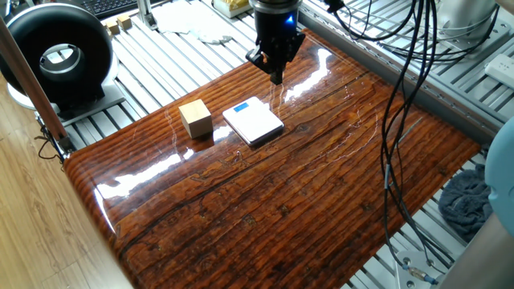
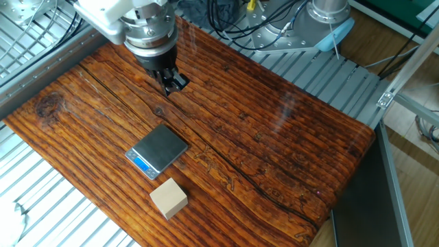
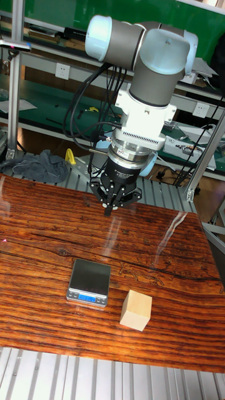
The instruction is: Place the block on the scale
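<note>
The gripper (image 1: pixel 275 74) hung over the far part of the glossy wooden tabletop (image 1: pixel 321 193), its two fingers drawn together with nothing between them. In the other fixed view its fingertips (image 2: pixel 173 84) met in a dark point above the boards, and in the tall fixed view the gripper (image 3: pixel 110 207) pointed straight down from the grey and pale blue UR5 arm (image 3: pixel 150 56).

The block (image 1: pixel 195 118), a plain light tan wooden cube, sat on the tabletop just beside the scale (image 1: pixel 253 121) without touching it, well apart from the gripper. The scale lay flat between the block and the gripper. A small blue rectangle (image 1: pixel 240 107) sat near one edge of the scale; in the tall fixed view it looked like a lit display (image 3: pixel 87 298), with small digits showing on it. No brand mark or label was legible on the block (image 3: pixel 135 310), the scale (image 3: pixel 89 282) or the arm.

A black ring-shaped device (image 1: pixel 55 56) stood off the tabletop on the slatted metal bench, and black cables (image 1: pixel 405 88) hung across the near right of that view.
</note>
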`<action>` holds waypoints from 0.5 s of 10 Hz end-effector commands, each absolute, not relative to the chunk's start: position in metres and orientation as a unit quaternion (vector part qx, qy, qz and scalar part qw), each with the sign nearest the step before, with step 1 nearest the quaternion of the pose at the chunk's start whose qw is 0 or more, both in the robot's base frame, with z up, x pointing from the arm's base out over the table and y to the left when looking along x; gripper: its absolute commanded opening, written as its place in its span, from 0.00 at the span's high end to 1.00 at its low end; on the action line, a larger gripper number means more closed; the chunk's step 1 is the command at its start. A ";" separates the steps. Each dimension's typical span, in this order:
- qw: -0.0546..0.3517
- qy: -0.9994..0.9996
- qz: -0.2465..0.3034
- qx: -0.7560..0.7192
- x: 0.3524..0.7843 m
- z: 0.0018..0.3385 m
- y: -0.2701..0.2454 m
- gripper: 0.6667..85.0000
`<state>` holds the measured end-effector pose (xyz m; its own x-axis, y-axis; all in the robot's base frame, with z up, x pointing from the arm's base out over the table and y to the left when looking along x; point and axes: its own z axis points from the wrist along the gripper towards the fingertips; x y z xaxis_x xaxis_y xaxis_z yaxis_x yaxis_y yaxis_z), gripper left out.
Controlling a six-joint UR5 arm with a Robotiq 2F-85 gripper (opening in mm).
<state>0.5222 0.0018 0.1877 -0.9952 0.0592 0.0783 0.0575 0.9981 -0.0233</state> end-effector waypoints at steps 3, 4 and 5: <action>0.006 -1.000 -0.008 -0.027 0.540 0.191 0.010 1.00; 0.004 -1.000 -0.005 -0.018 0.542 0.192 0.011 1.00; 0.004 -1.000 0.001 -0.013 0.543 0.192 0.009 1.00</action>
